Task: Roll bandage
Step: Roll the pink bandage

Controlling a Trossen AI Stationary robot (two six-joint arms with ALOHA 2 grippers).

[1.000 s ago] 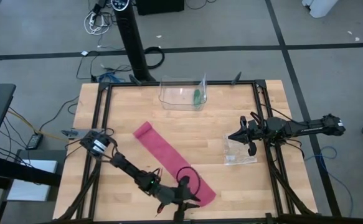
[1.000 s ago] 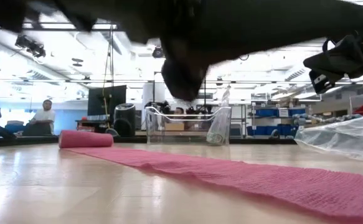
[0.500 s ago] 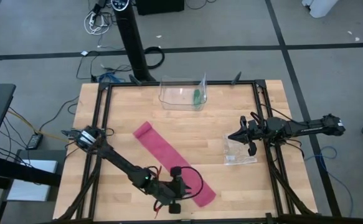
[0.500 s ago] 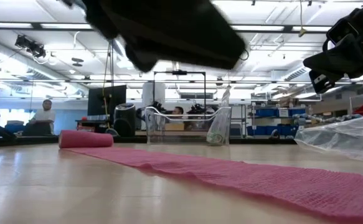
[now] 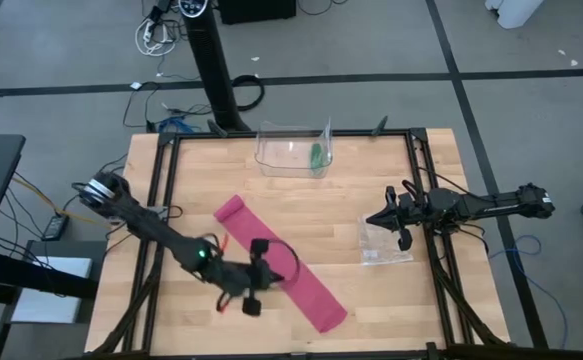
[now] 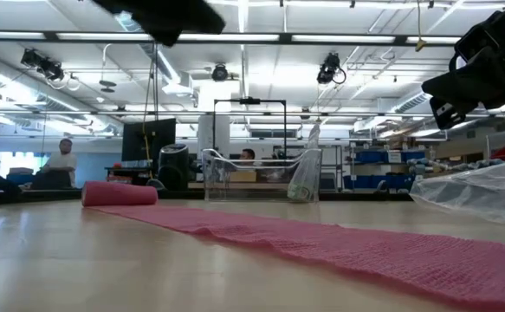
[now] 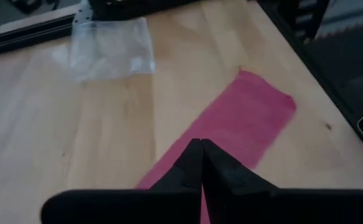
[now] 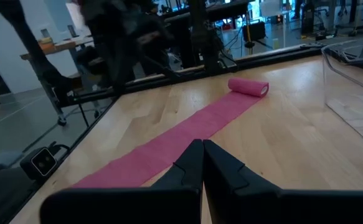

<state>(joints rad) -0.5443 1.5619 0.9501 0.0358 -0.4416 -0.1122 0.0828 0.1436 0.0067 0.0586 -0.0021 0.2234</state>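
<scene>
The bandage (image 5: 280,264) lies as a long magenta strip running diagonally across the wooden table (image 5: 211,170), with a small rolled portion at its far end toward the clear plastic bin (image 5: 291,152) and a flat, cut end near the table's front edge. Laid out flat like this, it judges as barely begun: only the far end is wound, and most of its length is left to roll.

The left gripper (image 5: 253,293) hangs over the table just beside the strip's middle stretch, above its left edge; in its wrist view the two fingers (image 7: 197,163) meet tip to tip with nothing between them, the loose pink end showing beyond. That position probably suits reaching either the roll or the flat strip.

The right gripper (image 5: 389,219) waits well apart from the bandage, over the clear flat plastic piece (image 5: 384,243) on the right side, its fingers likewise pressed together and empty, leaving the strip unobstructed.
</scene>
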